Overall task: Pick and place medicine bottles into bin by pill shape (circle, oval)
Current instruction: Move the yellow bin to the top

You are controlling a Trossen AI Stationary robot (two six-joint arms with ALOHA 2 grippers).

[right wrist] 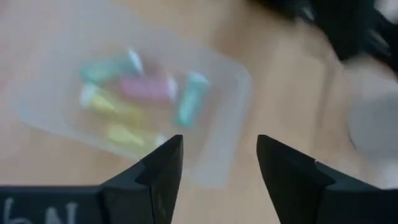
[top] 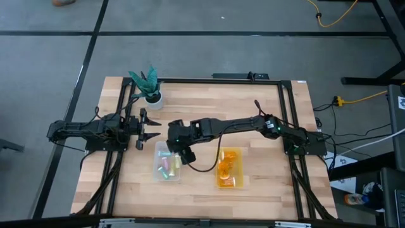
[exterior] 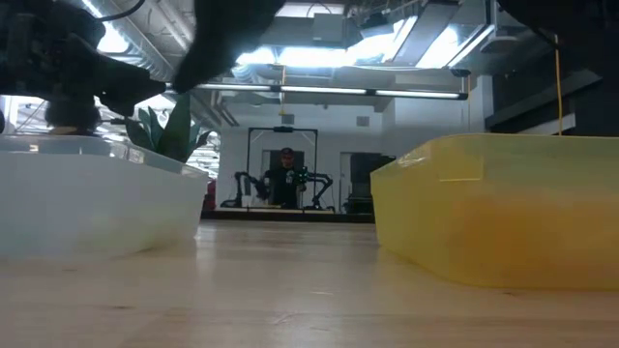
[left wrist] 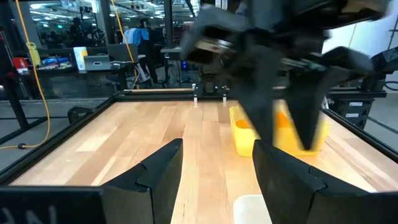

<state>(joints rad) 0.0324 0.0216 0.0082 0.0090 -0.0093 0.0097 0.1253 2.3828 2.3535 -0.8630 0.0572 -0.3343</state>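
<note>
The right gripper (top: 181, 154) sits just left of centre in the high view, above the upper right corner of the clear bin (top: 156, 172), its fingers (right wrist: 163, 163) spread wide with nothing between them. Below them in the right wrist view lie the pastel bottles (right wrist: 144, 89), green, pink, yellow and teal, heaped together inside the clear bin (right wrist: 230, 99). To the right in the high view, the yellow bin (top: 241, 183) holds the orange bottles (top: 226, 168). The left gripper (top: 150, 127) waits left of centre, beside the potted plant (top: 148, 84), fingers (left wrist: 160, 171) also wide apart and empty. Both bins rest on the wooden table (top: 202, 101).
</note>
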